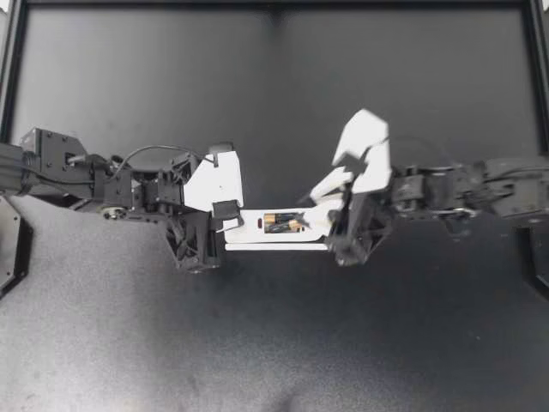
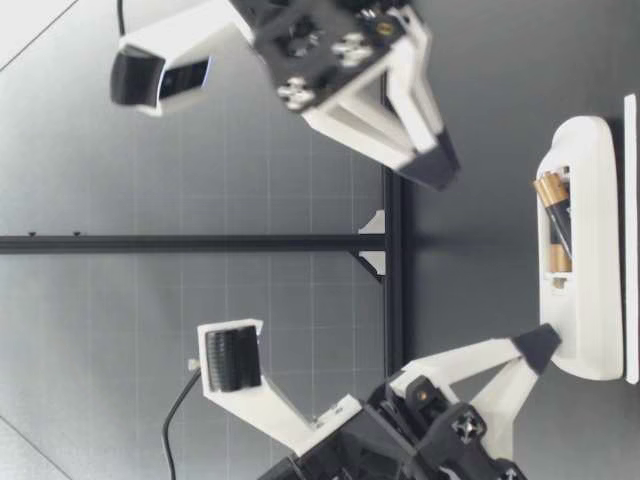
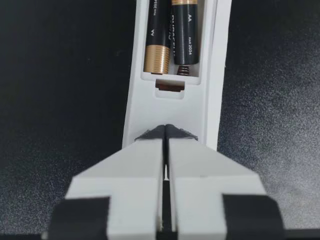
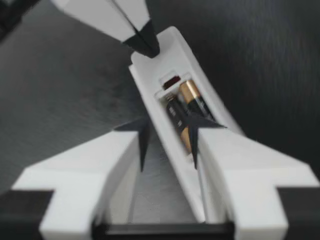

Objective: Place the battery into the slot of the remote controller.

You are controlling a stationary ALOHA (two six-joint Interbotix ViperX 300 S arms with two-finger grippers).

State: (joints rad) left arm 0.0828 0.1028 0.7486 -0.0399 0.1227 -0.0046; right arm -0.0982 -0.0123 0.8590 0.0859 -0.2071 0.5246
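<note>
The white remote [image 1: 257, 233] lies on the table between my arms, its battery slot facing up. Two black-and-gold batteries [image 1: 283, 221] sit in the slot. In the low view the gold end of one battery [image 2: 550, 192] stands above the slot's edge. My left gripper [image 1: 226, 215] is shut, and its joined fingertips [image 3: 166, 131] rest on the remote's end [image 3: 175, 107] just behind the slot. My right gripper [image 1: 326, 223] is open. It hangs above the remote's other end [image 4: 172, 165], one finger over it and the other off its side, touching neither the remote nor a battery [image 4: 186, 102].
A thin white flat piece [image 2: 630, 240] lies on the dark cloth under the remote, along its side [image 1: 274, 247]. A black frame rail [image 1: 274, 5] borders the table's far side. Dark cloth [image 1: 274, 343] covers the table toward the front.
</note>
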